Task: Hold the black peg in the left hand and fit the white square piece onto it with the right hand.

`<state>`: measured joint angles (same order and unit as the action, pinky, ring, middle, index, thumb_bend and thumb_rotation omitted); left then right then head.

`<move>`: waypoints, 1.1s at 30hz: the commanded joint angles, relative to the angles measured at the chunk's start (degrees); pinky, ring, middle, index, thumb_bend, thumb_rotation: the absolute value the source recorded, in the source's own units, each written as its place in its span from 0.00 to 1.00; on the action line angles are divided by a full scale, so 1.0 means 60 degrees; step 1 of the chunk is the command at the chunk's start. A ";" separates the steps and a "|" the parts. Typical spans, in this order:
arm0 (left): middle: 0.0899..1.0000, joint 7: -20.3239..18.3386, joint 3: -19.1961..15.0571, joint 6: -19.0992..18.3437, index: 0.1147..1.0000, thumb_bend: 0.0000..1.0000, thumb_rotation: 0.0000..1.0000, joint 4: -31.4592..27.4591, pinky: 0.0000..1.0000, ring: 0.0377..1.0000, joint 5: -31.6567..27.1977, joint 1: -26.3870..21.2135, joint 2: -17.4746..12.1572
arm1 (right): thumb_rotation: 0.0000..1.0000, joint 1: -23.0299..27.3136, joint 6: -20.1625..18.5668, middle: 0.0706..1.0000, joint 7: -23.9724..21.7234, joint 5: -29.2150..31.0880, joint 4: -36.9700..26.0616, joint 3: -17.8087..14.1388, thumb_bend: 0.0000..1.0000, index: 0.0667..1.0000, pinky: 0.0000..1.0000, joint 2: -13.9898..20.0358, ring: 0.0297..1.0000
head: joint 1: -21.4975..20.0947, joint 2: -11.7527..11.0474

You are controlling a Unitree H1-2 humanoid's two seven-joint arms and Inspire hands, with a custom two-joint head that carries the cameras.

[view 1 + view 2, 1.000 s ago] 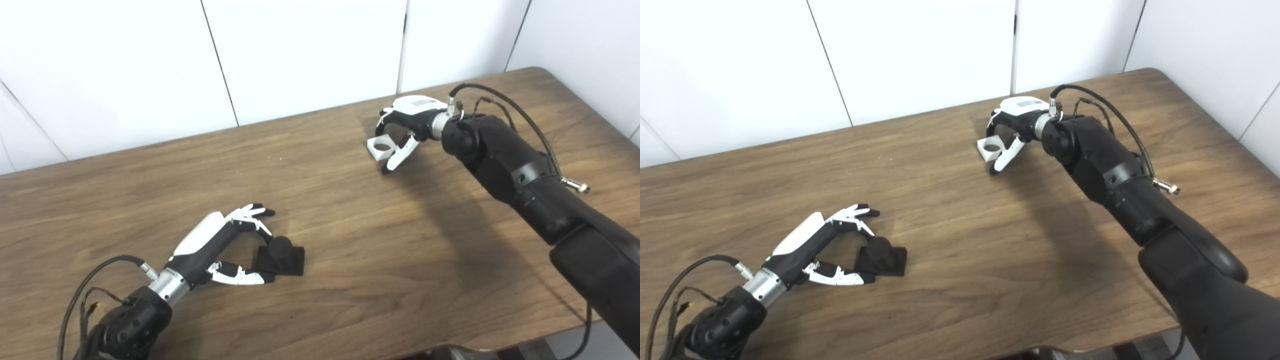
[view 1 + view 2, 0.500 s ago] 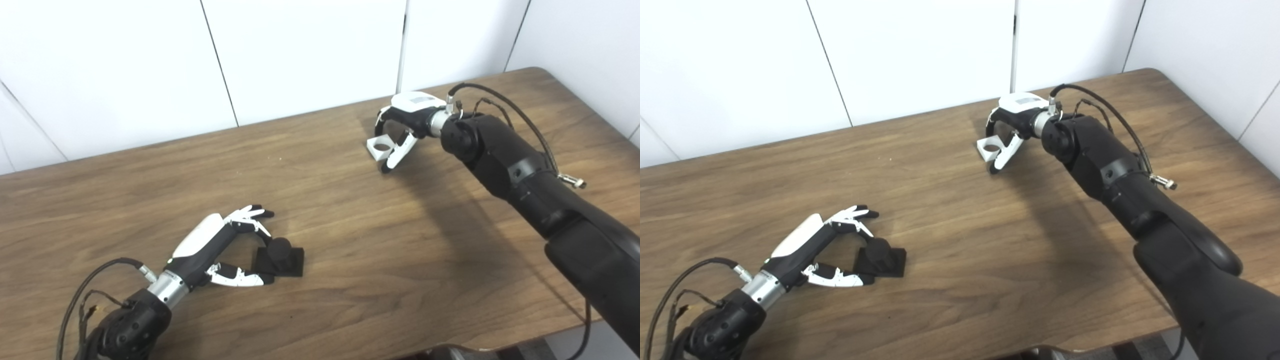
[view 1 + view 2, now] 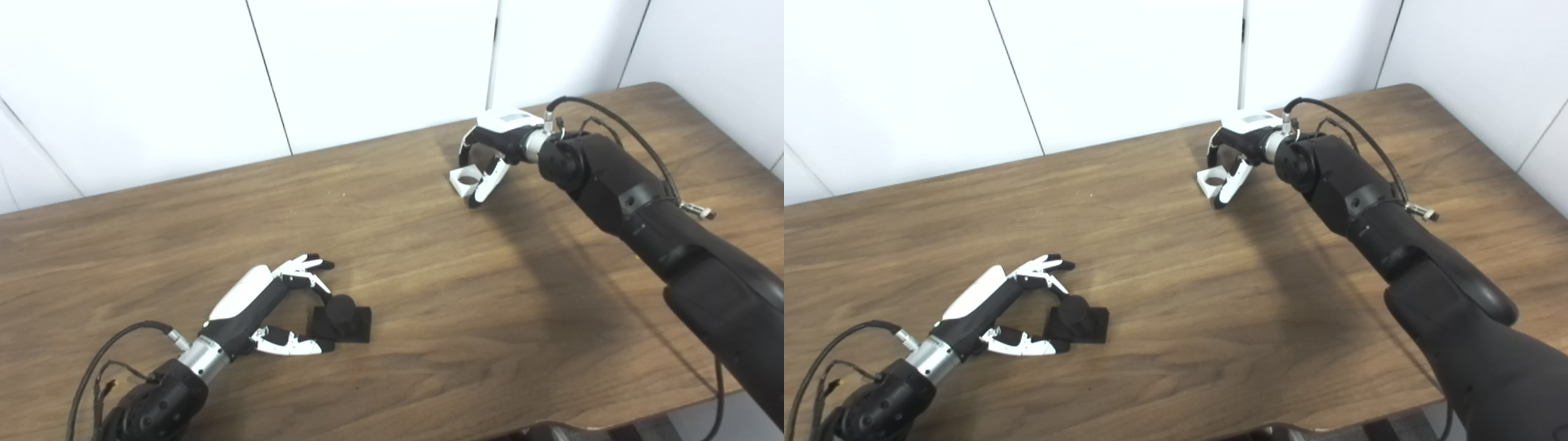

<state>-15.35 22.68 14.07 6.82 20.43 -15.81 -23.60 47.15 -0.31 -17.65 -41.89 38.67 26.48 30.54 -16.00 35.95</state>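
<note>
- Now, on a brown wooden desk (image 3: 429, 275), against white wall panels (image 3: 367, 67): two black arms in from the near edge.
- Toward the near edge, a little left of the middle: black peg (image 3: 342, 313), a short round post upright on a flat square base, lying flat on the desk.
- Left hand (image 3: 269, 300) low over the desk, reaching toward the peg from the left.
- Fingers (image 3: 304, 266) spread apart, upper ones arched just behind and over the post, thumb (image 3: 293, 345) stretched out along the near side of the base.
- Whether any fingertip touches the peg: cannot tell; no closed grip on it, peg not lifted.
- Toward the far edge, right of the middle: white square piece (image 3: 463, 180) with a round hole through it, resting on the desk.
- Right hand (image 3: 493, 150) arched over the piece from the right, white back of the hand on top.
- Black fingers curled down behind the piece, white thumb (image 3: 485, 185) angled down along its right, near side.
- Piece sits between fingers and thumb; actual contact or pinch: cannot tell from either view.
- Peg and piece well apart, near-left against far-right of the desk.
- Cables (image 3: 1335, 122) looped over the right wrist; another cable (image 3: 821, 355) curving beside the left forearm.
</note>
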 commanded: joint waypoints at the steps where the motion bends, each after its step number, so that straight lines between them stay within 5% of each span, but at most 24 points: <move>1: 0.88 -0.0598 0.0237 -0.0363 0.43 0.52 0.08 0.0129 0.96 0.96 0.0613 0.0408 -0.0467 | 0.27 0.0179 -0.0006 0.84 0.0117 -0.0288 0.0281 0.0148 0.66 0.61 0.93 0.0181 0.90 | 0.0022 0.0016; 5: 0.88 -0.0609 0.0215 -0.0359 0.43 0.52 0.08 0.0106 0.96 0.96 0.0556 0.0419 -0.0482 | 0.16 0.0187 0.0016 0.82 0.0230 -0.0375 0.0414 0.0259 0.52 0.47 0.91 0.0211 0.89 | 0.0029 0.0030; 25: 0.88 -0.0683 0.0243 -0.0441 0.43 0.52 0.08 -0.0054 0.97 0.97 0.0568 0.0403 -0.0535 | 0.14 0.0185 0.0187 0.78 0.0706 -0.0239 0.0654 0.0443 0.51 0.45 0.91 0.0248 0.87 | 0.0089 0.0111; 33: 0.88 -0.0725 0.0278 -0.0451 0.43 0.52 0.08 -0.0002 0.97 0.97 0.0571 0.0352 -0.0529 | 0.14 -0.0149 0.0288 0.78 0.0935 -0.0071 -0.0105 0.0191 0.51 0.45 0.89 0.0338 0.86 | 0.0122 0.0105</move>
<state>-16.06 22.85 12.62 5.46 20.44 -15.47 -24.04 47.07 1.61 -11.86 -41.57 39.11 27.85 30.94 -15.29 36.56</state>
